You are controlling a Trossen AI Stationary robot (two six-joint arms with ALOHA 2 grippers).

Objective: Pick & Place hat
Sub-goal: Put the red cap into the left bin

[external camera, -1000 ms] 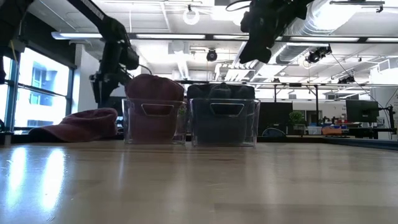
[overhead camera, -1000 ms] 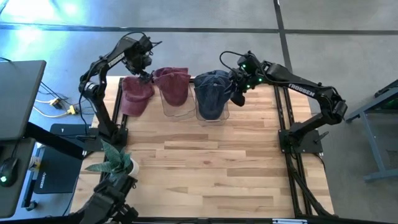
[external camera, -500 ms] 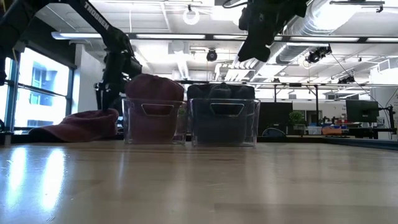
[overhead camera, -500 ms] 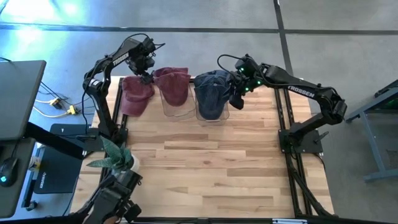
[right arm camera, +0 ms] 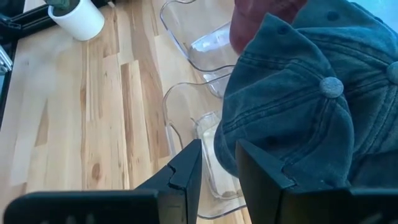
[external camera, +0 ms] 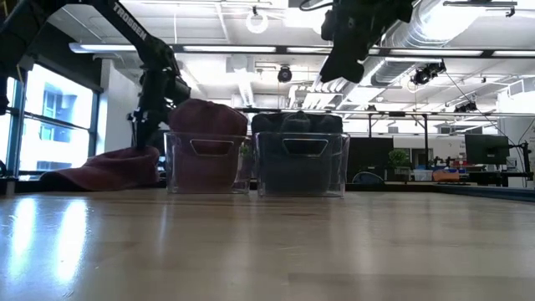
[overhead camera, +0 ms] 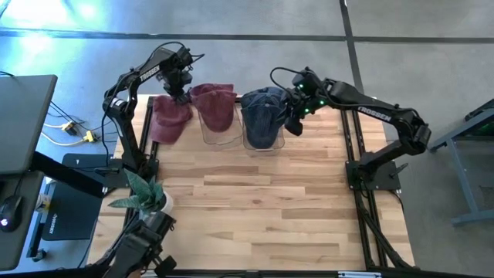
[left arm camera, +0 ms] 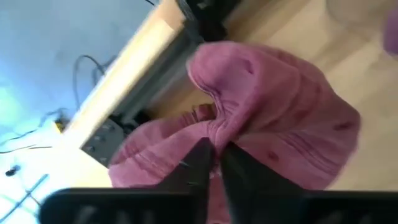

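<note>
A red hat (overhead camera: 165, 120) lies on the table at the far left, with its brim toward the near side. My left gripper (left arm camera: 214, 149) is down on its crown and shut on it. A second red hat (overhead camera: 217, 108) sits in a clear bin (external camera: 209, 164). Beside it, a blue denim hat (right arm camera: 298, 106) rests on top of another clear bin (external camera: 303, 165). My right gripper (right arm camera: 217, 155) hovers above that bin's right side, next to the blue hat. Its fingers stand a little apart and nothing is between them. My left gripper pinches a raised fold of the red hat's crown (left arm camera: 219, 127) between its two fingers. The fingers come from above and point down. The cloth bunches up at the fingertips (left arm camera: 200, 158). The hat still lies on the table (external camera: 100, 171).
A potted plant (overhead camera: 143, 199) stands at the table's left edge, toward the near side. The two clear bins stand side by side along the far edge. The wide wooden tabletop (overhead camera: 255, 208) stretches toward the near side.
My left gripper has come down a little toward the far-left red hat and now stands on its crown. My right gripper has stayed above the blue hat's bin.
</note>
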